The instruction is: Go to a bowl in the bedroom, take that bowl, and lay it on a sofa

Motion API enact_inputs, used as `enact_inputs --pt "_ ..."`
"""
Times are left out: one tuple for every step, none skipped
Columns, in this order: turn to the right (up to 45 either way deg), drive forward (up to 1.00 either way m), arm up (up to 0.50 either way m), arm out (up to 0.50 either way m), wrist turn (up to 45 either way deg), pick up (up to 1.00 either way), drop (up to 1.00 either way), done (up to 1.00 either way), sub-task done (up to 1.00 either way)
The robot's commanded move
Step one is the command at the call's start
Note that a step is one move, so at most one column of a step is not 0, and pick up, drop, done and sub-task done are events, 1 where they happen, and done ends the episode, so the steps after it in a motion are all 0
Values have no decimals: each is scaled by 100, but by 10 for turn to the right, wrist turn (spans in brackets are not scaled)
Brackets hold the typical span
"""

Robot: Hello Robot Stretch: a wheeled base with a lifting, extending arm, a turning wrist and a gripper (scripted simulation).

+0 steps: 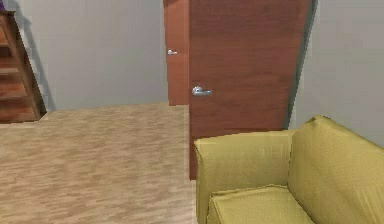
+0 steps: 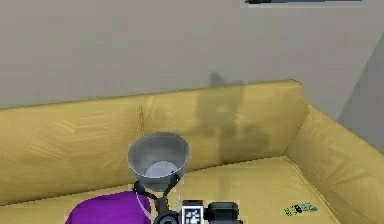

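Observation:
A grey bowl (image 2: 158,155) hangs at the far end of my gripper (image 2: 155,192), above the seat of a yellow sofa (image 2: 250,120) and in front of its backrest, so the gripper holds the bowl. The arm's white marker squares (image 2: 191,213) sit at the arm side view's bottom edge. One end of the sofa (image 1: 300,170) fills the forward view's lower right.
A purple cushion (image 2: 105,210) lies on the seat at the lower left, beside the gripper. A small dark and green item (image 2: 300,209) lies on the seat to the right. Ahead stand a brown door (image 1: 245,70) with a metal handle, wooden flooring (image 1: 90,160) and wooden shelving (image 1: 15,70) at the left.

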Motion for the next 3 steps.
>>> enact_inputs --pt "0 0 0 18 0 0 0 0 0" --pt "0 0 0 0 60 0 0 0 0" --pt "0 0 -14 0 0 0 0 0 0"
